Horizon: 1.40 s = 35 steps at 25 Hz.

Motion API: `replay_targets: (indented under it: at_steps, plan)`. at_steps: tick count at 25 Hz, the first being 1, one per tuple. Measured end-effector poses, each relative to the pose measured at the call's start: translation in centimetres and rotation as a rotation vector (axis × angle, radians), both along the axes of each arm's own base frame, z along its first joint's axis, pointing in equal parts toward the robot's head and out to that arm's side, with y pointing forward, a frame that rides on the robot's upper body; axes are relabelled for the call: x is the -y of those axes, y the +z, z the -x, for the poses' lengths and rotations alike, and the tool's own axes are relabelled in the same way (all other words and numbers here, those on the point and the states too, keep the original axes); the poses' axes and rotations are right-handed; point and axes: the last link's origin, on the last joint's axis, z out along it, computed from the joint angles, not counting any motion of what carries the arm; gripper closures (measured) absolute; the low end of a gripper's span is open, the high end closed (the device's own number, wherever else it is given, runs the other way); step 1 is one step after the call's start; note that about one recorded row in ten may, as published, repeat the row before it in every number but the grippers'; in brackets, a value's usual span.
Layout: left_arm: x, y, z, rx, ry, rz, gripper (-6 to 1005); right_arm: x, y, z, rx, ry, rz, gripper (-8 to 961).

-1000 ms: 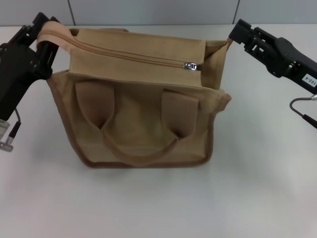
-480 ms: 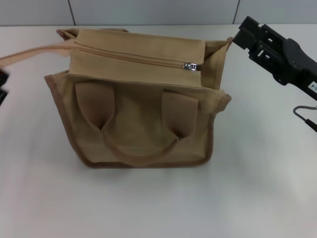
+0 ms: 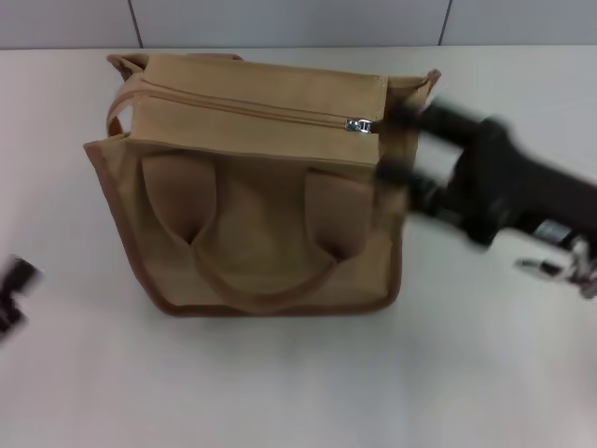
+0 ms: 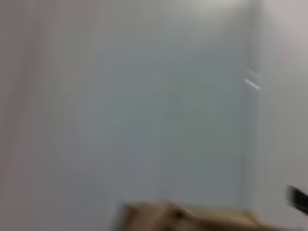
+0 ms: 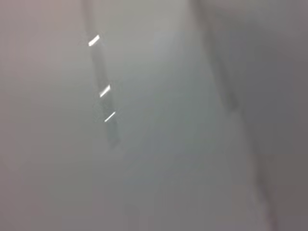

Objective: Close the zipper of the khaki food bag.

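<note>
The khaki food bag (image 3: 261, 233) stands on the white table, a looped handle hanging down its front. The zipper (image 3: 252, 110) runs along the flat top panel, and its silver slider (image 3: 359, 124) sits at the panel's right end. My right gripper (image 3: 399, 142) is a motion-blurred dark shape right against the bag's right side, near the slider. My left gripper (image 3: 13, 291) shows only as a dark blur at the left edge of the head view, well away from the bag. An edge of the bag (image 4: 163, 214) shows blurred in the left wrist view.
The white table (image 3: 280, 383) stretches around the bag, with a grey wall (image 3: 280, 19) behind it. The right wrist view shows only blurred grey surfaces.
My left arm let go of the bag's left strap and swung down to the left edge. My right arm swept down and left to the bag's right side. The strap dropped back.
</note>
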Motion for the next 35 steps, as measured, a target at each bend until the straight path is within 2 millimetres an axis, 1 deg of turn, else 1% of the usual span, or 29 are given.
replay_targets:
  at_steps: [2,6,9,12,15,19,25,35]
  plan:
    - [-0.2,-0.9,-0.4,-0.076,-0.07,0.093,175,0.5,-0.9,0.4,0.079,0.087,0.044,324]
    - [-1.3,-2.5,-1.1,-0.177,-0.172,0.253,175,1.7,-3.0,0.3,0.216,0.223,0.073,324]
    - [-2.1,-3.7,-1.5,-0.218,-0.209,0.341,175,2.4,-4.7,-0.1,0.297,0.269,0.103,324]
    - [-2.9,-4.7,-1.8,-0.264,-0.24,0.41,174,2.5,-5.7,-0.6,0.35,0.255,0.111,324]
    - [-3.5,-5.4,-2.0,-0.293,-0.25,0.456,174,2.4,-5.9,-0.9,0.356,0.23,0.106,324]
    - [-4.0,-5.5,-2.2,-0.29,-0.25,0.475,174,2.4,-5.8,-0.8,0.341,0.217,0.1,324]
    - [-4.0,-5.7,-2.4,-0.28,-0.255,0.474,175,2.5,-6.3,-1.2,0.36,0.201,0.113,324]
    - [-4.0,-6.0,-2.6,-0.276,-0.26,0.468,174,2.6,-6.4,-1.3,0.35,0.181,0.114,324]
